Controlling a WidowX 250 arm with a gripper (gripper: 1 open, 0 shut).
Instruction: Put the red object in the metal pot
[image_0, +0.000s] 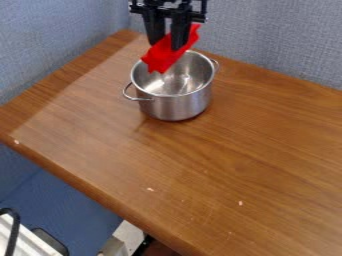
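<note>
overhead, ridged red object, shiny metal pot

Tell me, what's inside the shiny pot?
The metal pot looks empty where its inside shows. The red object, held tilted by the gripper, hangs over the rim and hides part of it.

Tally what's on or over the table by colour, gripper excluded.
Red: 1, the red object, held tilted over the pot's far rim
Silver: 1, the metal pot, standing on the wooden table
Total: 2
</note>
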